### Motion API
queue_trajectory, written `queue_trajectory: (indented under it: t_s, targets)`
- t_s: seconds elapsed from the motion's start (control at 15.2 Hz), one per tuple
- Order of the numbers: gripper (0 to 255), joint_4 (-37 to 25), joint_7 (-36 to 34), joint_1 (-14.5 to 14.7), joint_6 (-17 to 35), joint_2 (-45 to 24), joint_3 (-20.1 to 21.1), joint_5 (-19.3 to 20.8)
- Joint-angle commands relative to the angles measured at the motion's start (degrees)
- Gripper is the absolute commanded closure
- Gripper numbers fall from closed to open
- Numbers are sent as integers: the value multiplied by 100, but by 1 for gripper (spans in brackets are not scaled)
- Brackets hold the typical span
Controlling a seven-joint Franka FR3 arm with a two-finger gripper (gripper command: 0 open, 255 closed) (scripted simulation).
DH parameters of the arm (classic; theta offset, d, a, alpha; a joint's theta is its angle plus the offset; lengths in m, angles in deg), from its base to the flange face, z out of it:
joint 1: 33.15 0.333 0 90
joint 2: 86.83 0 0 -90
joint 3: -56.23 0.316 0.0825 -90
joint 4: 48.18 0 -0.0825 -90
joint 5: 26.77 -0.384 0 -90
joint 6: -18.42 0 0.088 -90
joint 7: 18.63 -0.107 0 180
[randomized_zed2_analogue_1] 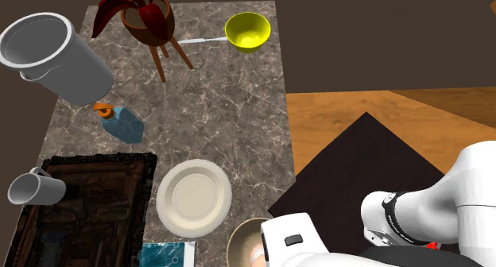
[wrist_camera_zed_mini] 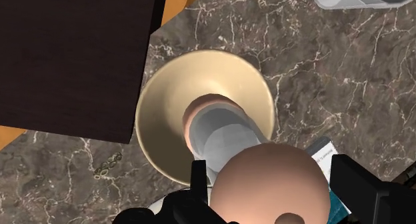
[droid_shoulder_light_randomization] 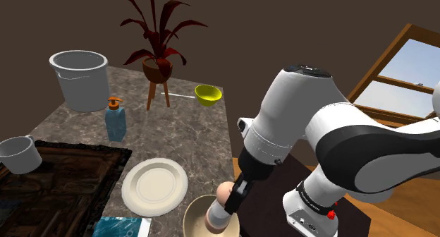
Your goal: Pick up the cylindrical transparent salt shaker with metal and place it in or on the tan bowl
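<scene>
We observe the gripper [wrist_camera_zed_mini: 270,181], fingers clamped on the salt shaker [wrist_camera_zed_mini: 223,133], held tilted directly over the tan bowl [wrist_camera_zed_mini: 160,103], lower end within its rim. The bowl rests on the counter [wrist_camera_zed_mini: 320,69].

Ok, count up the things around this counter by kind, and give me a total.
bowls: 2 (tan bowl, yellow bowl)
plate: 1
mug: 1
bucket: 1
potted plant: 1
soap bottle: 1
salt shaker: 1
blue patterned pad: 1
dark tray: 1
white utensil: 1
clear grey cup-like thing: 1
total: 12
</scene>
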Motion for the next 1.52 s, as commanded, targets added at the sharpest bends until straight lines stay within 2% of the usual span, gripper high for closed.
queue_trajectory:
  t_s: [0.0,0.13,0.66,0.73,1.06,1.32,1.45]
  targets:
    - [255,87,30,2,197,-107,59,-49]
    - [255,177,61,8,392,-213,117,-101]
    - [255,186,64,9,412,-225,123,-107]
    - [0,186,64,9,412,-225,123,-107]
    - [0,186,63,9,413,-226,123,-107]
    - [0,-207,11,-44,-499,276,-220,154]
    - [0,-207,10,-43,-499,275,-221,155]
